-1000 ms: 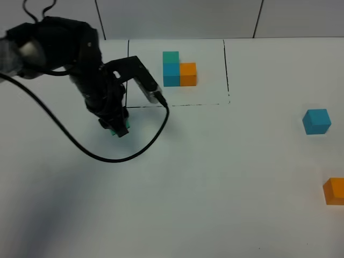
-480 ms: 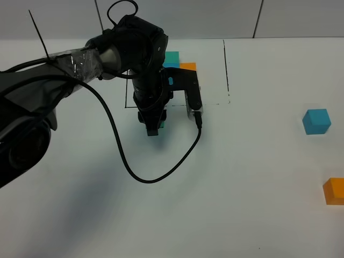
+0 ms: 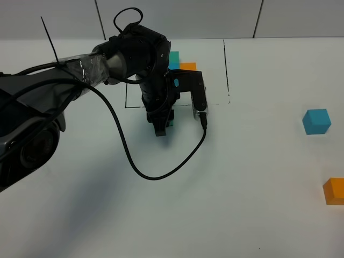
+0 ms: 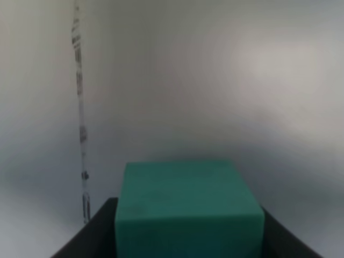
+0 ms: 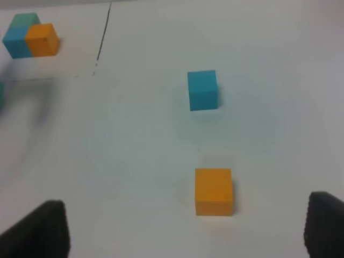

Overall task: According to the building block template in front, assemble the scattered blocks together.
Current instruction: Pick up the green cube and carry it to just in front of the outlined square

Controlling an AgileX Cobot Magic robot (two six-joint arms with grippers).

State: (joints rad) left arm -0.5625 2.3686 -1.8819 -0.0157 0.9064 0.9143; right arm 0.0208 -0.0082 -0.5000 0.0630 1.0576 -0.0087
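Evidently the placing step was in hand: the left hand (image 3: 161, 128) pinched the teal-green cube (image 4: 188, 212) just in front of the building block template (image 5: 29, 37) by the far edge of the bench (image 3: 242, 188), so it probably needed setting down squarely next, leaving the sky-blue cube (image 3: 316, 121) and orange cube (image 3: 334, 191) at the right edge.

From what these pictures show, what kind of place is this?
Most likely a robotics lab bench. A bare white table carries a drawn black rectangle around a block template, a blue cube and an orange cube lie loose, and the left claw holds a teal cube.
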